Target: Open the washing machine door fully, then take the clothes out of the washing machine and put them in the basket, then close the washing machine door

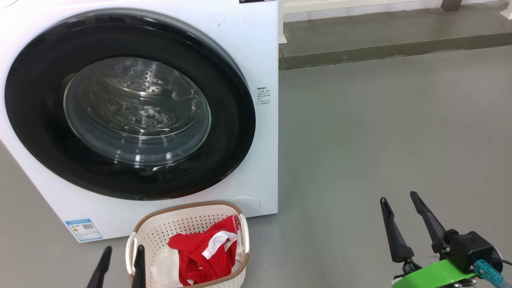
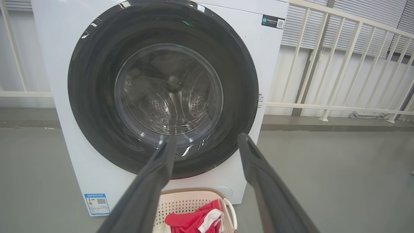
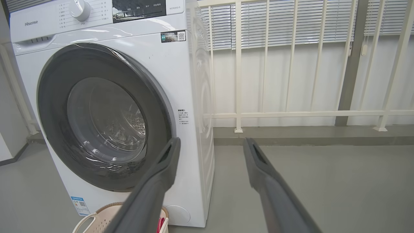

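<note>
The washing machine (image 1: 248, 48) (image 2: 64, 38) (image 3: 152, 58) stands with its door (image 1: 40, 100) (image 2: 93, 81) (image 3: 55, 106) closed flat against the front, black rim around a clear glass bowl. Red and white clothes (image 1: 202, 254) (image 2: 190, 221) lie in the cream basket (image 1: 160, 232) (image 2: 184, 204) (image 3: 93, 218) on the floor right before the machine. My left gripper (image 1: 122, 252) (image 2: 207, 139) is open, low beside the basket's left handle. My right gripper (image 1: 398, 198) (image 3: 210, 144) is open over bare floor, well right of the machine, holding nothing.
Grey floor (image 1: 380, 132) spreads to the right of the machine. A raised step (image 1: 380, 48) and a white railing (image 3: 291, 113) with blinds behind run along the back. A blue label (image 1: 84, 229) sits on the machine's lower left corner.
</note>
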### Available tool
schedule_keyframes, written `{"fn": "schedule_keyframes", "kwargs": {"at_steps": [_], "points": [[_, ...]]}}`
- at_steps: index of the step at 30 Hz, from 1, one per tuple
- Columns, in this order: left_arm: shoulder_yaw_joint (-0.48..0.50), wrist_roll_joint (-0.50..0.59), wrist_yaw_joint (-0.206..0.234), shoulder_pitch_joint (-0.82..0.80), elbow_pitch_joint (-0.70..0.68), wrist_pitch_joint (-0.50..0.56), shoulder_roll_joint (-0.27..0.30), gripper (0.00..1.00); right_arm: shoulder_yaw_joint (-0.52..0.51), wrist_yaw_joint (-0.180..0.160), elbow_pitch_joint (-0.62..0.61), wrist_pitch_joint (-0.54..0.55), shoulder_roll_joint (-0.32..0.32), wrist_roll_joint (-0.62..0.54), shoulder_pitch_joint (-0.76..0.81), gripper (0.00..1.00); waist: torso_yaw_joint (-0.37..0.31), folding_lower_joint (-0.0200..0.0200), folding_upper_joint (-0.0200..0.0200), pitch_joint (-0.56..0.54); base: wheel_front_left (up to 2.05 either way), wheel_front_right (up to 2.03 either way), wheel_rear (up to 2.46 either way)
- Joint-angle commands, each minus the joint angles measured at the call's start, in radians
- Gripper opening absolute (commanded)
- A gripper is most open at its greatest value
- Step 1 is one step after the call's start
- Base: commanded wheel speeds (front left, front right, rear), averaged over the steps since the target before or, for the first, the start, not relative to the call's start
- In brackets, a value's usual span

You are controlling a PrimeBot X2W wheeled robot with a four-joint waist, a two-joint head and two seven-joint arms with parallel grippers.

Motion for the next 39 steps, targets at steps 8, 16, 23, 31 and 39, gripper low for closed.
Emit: {"fn": "schedule_keyframes", "kwargs": {"at_steps": [8, 16, 23, 31, 39], "points": [[-0.016, 0.028, 0.0, 0.011, 0.035, 0.003, -0.005, 0.0, 0.003, 0.0, 0.023, 0.0, 0.003, 0.0, 0.006, 0.0, 0.006, 0.0, -0.0001, 0.0, 0.0, 0.0, 0.0], [-0.01, -0.044, -0.001, 0.001, 0.071, 0.027, -0.009, 0.0, -0.003, 0.0, 0.049, 0.021, 0.005, 0.07, 0.011, 0.0, 0.009, 0.0022, -0.0001, 0.004, 0.0, 0.0, 0.0], [-0.009, -0.124, -0.002, -0.011, 0.074, 0.044, -0.008, 0.0, -0.01, 0.0, 0.051, 0.041, 0.005, 0.146, 0.003, 0.0, 0.013, 0.0001, -0.0001, 0.013, 0.0, 0.0, 0.0], [-0.006, -0.214, -0.003, -0.028, 0.081, 0.065, -0.006, 0.0, -0.017, 0.0, 0.054, 0.065, 0.005, 0.234, -0.007, 0.0, 0.017, 0.0001, -0.0001, 0.022, 0.0, 0.0, 0.0], [-0.002, -0.304, -0.004, -0.046, 0.088, 0.088, -0.005, 0.0, -0.025, 0.0, 0.057, 0.088, 0.005, 0.321, -0.018, 0.0, 0.021, 0.0, -0.0001, 0.03, 0.0, 0.0, 0.0]]}}
